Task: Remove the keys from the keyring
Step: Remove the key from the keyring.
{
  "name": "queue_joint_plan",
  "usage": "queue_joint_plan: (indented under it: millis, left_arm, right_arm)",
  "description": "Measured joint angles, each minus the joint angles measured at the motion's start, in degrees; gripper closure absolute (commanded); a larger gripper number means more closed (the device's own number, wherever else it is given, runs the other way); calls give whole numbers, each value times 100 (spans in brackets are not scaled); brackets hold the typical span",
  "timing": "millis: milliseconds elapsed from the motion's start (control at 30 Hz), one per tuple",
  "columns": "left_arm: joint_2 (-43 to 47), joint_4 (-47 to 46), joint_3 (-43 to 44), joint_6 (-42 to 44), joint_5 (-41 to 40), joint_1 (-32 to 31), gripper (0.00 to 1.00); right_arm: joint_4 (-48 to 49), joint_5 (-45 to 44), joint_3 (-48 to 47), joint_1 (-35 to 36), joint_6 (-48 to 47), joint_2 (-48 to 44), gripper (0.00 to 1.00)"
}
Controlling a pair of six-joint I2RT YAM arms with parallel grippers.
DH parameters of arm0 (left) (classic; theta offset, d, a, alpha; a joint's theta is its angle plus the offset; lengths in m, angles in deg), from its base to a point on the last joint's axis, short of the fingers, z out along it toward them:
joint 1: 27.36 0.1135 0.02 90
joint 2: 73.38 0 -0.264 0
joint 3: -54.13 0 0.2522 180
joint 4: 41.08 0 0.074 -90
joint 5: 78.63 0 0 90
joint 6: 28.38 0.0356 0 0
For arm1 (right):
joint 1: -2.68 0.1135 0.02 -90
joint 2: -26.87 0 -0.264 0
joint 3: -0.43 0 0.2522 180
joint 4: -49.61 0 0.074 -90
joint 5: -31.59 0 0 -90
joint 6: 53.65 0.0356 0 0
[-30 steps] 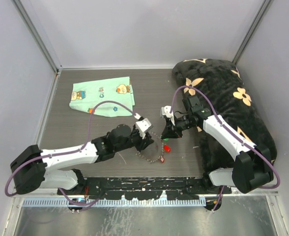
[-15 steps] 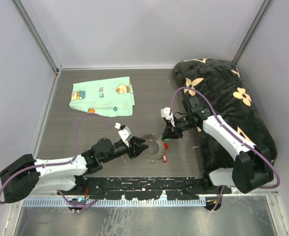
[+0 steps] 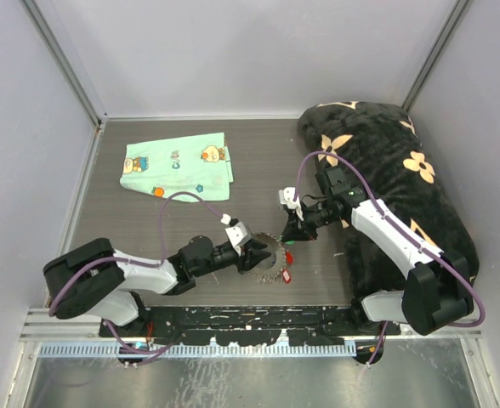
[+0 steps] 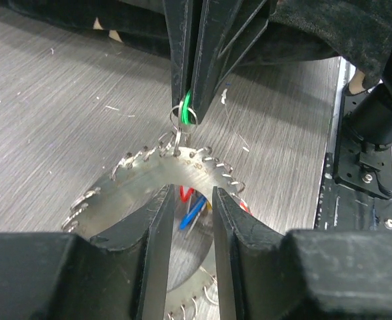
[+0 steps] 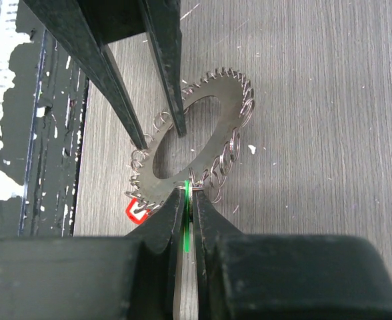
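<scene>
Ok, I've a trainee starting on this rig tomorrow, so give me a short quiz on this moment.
1. True or false: the right gripper is shut on a green key.
2. Where is the keyring? A on the mint cloth; B between the left gripper and the right one; C on the black cushion.
3. What colour is the key head showing outside the ring's rim, toward the arm bases?
Key: 1 true; 2 B; 3 red.
</scene>
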Motion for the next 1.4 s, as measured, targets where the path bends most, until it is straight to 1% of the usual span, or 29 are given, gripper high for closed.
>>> queue_joint_plan:
  millis: [133, 367, 600, 900, 1300, 1400]
  left_arm:
    - [-409, -315, 122, 284, -31, -50, 70]
    - [-922, -951, 157, 752, -155, -129, 75]
    - [-1325, -1539, 162, 933, -199, -157, 78]
    - [-1362, -1755, 278, 1038, -369, -234, 82]
    - [-1429, -1805, 278, 1075, -546, -264, 86]
    - [-1453, -1808, 286, 1075, -564, -269, 90]
  right_arm:
    - [-24, 0, 0, 0, -17, 0, 99]
    - [-44, 0, 0, 0, -63, 0, 99]
    - [-52, 0, 0, 7, -103, 0, 99]
    - [-74, 0, 0, 24, -109, 0, 99]
    - [-96, 0, 0, 37, -122, -7, 99]
    - [-103, 0, 0, 39, -122, -7, 99]
